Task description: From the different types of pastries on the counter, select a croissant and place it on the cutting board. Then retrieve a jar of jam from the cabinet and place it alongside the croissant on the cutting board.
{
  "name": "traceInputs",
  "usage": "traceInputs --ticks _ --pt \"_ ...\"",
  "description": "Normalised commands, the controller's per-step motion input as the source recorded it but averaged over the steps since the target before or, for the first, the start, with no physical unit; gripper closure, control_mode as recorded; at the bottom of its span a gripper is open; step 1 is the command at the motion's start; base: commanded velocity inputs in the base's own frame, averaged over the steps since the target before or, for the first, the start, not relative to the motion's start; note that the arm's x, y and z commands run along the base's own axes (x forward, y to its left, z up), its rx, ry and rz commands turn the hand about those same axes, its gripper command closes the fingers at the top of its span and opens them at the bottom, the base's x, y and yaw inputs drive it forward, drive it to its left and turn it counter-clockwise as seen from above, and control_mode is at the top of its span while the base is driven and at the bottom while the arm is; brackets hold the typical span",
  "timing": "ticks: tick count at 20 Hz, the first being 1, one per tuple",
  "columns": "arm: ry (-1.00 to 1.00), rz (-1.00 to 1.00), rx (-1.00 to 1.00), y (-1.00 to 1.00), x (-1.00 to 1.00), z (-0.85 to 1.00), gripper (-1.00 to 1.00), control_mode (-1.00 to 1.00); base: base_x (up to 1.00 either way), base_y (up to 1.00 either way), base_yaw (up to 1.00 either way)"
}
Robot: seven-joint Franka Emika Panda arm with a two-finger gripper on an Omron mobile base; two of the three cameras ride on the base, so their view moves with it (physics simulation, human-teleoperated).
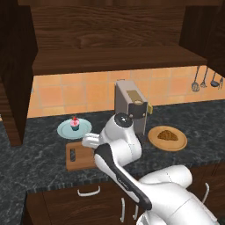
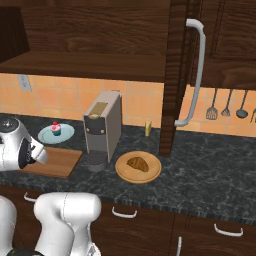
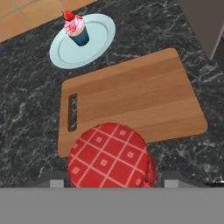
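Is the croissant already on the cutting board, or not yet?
Not yet. The croissant lies on the round wooden plate; the cutting board is bare.

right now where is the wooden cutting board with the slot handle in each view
Left base view: the rectangular light-brown wooden cutting board lies lower left of centre, mostly behind the white arm.
Right base view: it lies at the left edge, partly behind the arm.
Hand view: it fills the middle, beyond the red checked jar lid.
Shared landmark: the pink-frosted cupcake on its pale blue plate, just beyond the board.
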Motion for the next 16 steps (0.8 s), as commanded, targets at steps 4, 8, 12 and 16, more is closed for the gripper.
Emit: traceInputs --ticks 4,8,12,16 --pt "0.00 0.00 0.00 0.00 0.48 -0.22 1.00 -1.00 0.00 0.00 0.00" --pt "-0.01 0.00 0.00 0.02 0.69 -0.01 1.00 -1.00 0.00 0.00 0.00" --pt "0.00 0.00 0.01 0.29 0.06 -0.05 1.00 -1.00 0.00 0.00 0.00" --pt "0.00 -0.01 -0.14 0.39 0.58 -0.21 1.00 -1.00 0.00 0.00 0.00"
